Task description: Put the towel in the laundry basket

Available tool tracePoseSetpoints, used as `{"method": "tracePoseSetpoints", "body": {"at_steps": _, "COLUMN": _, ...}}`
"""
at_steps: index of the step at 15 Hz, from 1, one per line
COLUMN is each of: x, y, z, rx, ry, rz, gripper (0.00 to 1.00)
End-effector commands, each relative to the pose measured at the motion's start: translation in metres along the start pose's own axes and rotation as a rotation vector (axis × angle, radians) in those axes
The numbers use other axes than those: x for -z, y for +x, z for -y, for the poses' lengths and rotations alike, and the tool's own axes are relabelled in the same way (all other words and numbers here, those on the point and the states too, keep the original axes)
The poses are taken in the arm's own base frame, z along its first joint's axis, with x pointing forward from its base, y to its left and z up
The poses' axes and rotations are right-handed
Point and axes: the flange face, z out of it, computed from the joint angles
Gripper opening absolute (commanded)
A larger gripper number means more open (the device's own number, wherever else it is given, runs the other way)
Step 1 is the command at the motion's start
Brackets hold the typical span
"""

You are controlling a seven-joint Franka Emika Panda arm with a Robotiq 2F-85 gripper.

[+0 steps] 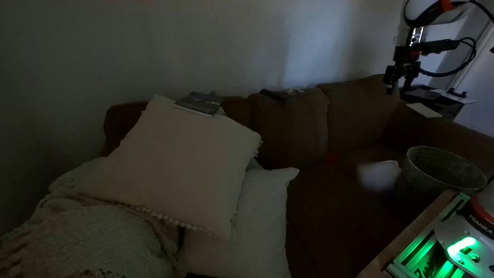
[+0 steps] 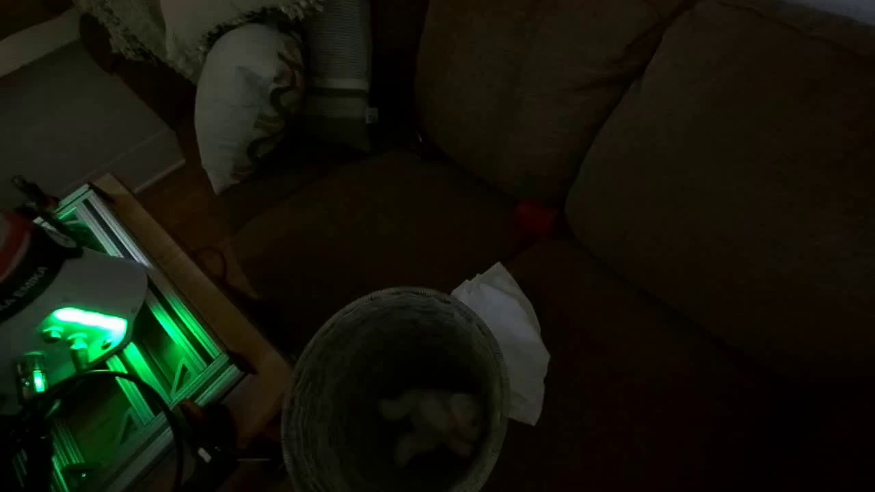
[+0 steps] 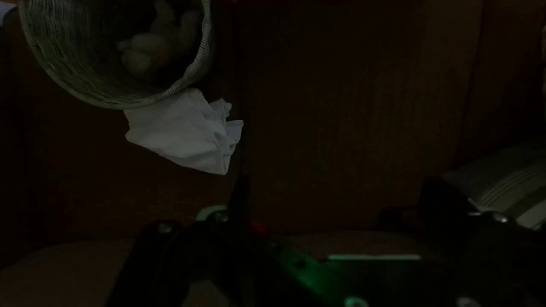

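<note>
The towel is a crumpled white cloth (image 1: 377,175) lying on the brown couch seat against the side of the laundry basket. It also shows in an exterior view (image 2: 514,342) and in the wrist view (image 3: 183,132). The laundry basket is round, woven and grey-green (image 1: 415,181). It stands upright on the couch, and its inside wall shows in an exterior view (image 2: 328,389) and the wrist view (image 3: 64,55). My gripper (image 1: 398,87) is high above the couch, pointing down. In the wrist view its fingers (image 3: 337,183) are wide apart with nothing between them.
A pale stuffed toy (image 2: 434,420) lies inside the basket. A small red object (image 2: 536,217) sits at the seat's back crease. Large pillows (image 1: 173,162) fill the couch's far end. The robot's base and wooden stand (image 2: 198,314) are beside the basket. The scene is dark.
</note>
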Motion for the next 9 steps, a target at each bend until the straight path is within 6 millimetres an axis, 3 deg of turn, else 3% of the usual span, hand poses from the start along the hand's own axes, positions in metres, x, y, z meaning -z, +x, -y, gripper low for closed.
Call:
{"method": "tracePoseSetpoints", "body": {"at_steps": 1, "x": 0.000, "y": 0.000, "z": -0.001, "rx": -0.001, "ry": 0.000, "rz": 0.001, "gripper": 1.00}}
{"method": "tracePoseSetpoints", "body": {"at_steps": 6, "x": 0.000, "y": 0.000, "z": -0.001, "rx": -0.002, "ry": 0.001, "rz": 0.001, "gripper": 1.00}}
{"method": "tracePoseSetpoints", "body": {"at_steps": 7, "x": 0.000, "y": 0.006, "z": -0.001, "rx": -0.012, "ry": -0.010, "rz": -0.043, "gripper": 1.00}}
{"method": "tracePoseSetpoints", "body": {"at_steps": 9, "x": -0.009, "y": 0.038, "z": -0.003, "rx": -0.015, "ry": -0.007, "rz": -0.070, "gripper": 1.00}}
